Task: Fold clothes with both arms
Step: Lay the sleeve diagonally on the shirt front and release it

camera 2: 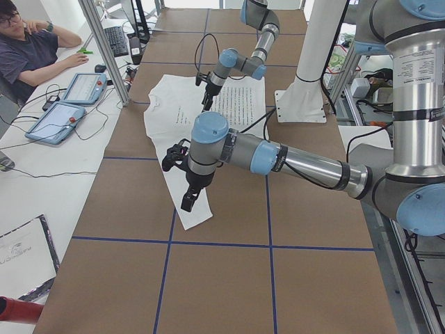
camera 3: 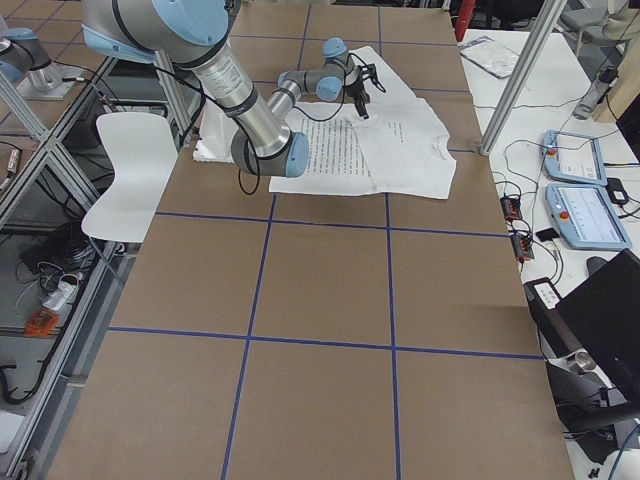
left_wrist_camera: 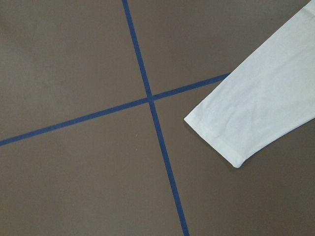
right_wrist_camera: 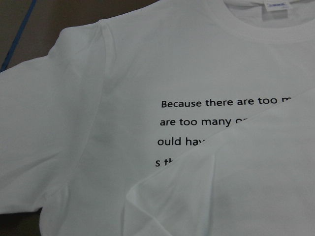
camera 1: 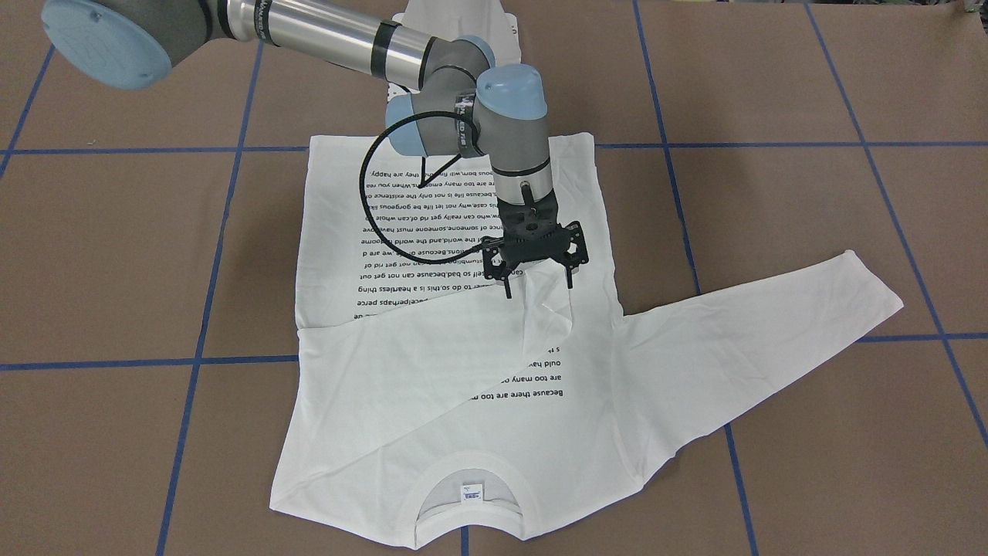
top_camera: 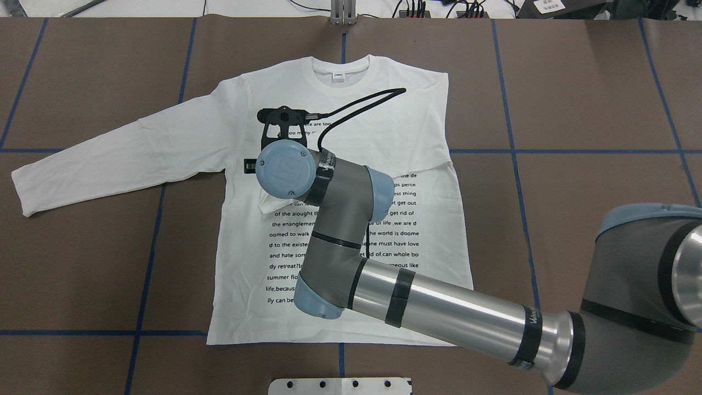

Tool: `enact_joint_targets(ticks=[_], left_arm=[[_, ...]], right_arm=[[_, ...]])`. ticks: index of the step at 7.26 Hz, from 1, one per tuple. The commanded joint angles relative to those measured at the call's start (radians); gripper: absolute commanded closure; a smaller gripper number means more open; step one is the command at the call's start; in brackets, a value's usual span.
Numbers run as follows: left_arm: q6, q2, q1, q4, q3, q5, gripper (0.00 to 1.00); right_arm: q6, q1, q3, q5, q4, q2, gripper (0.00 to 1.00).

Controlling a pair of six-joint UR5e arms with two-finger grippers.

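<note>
T-shirt (top_camera: 406, 109) flat on counter (top_camera: 576, 109) centre, collar (top_camera: 340, 68) at 12 o'clock overhead, one sleeve (camera 1: 432, 332) folded across chest, other out at 9; limp, light cotton, so I'd pinch the free cuff (left_wrist_camera: 216, 135); right end effector (camera 1: 538, 287) released above the fold, left end effector (camera 2: 189, 200): open, high above the free cuff.

Front-facing: across the table (camera 1: 772, 232) from the robot, steep down, base side at top. Overhead: behind robot, forward and down. Shared by both: T-shirt (camera 1: 463, 417), right arm (camera 1: 309, 31). Side views: table ends, far, looking along it. Left wrist: close, straight down on sleeve cuff (left_wrist_camera: 231, 132), also in overhead. Right wrist: close on printed text (right_wrist_camera: 216, 103).
</note>
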Motion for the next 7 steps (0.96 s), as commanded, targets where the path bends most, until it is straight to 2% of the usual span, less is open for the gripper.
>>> enact_joint_targets(ticks=[1,2,4,5,6,7], left_arm=[[0.002,-0.007,-0.001,-0.005,0.0,0.0,0.0],[0.002,-0.007,-0.001,-0.005,0.0,0.0,0.0],[0.002,-0.008,-0.002,-0.005,-0.003,0.0,0.0],[0.003,-0.008,-0.002,-0.005,-0.001,0.0,0.0],[0.005,-0.008,-0.002,-0.006,-0.001,0.002,0.0],[0.006,-0.008,-0.004,-0.005,0.0,0.0,0.0]], right_arm=[[0.101,-0.015,-0.179,-0.048,0.133,0.077,0.02],[0.105,-0.025,-0.246,-0.081,0.216,0.085,0.02],[0.123,-0.038,-0.256,-0.089,0.217,0.093,0.03],[0.131,-0.049,-0.263,-0.099,0.217,0.12,0.1],[0.145,-0.063,-0.27,-0.099,0.217,0.157,0.25],[0.151,-0.084,-0.271,-0.105,0.217,0.178,0.26]])
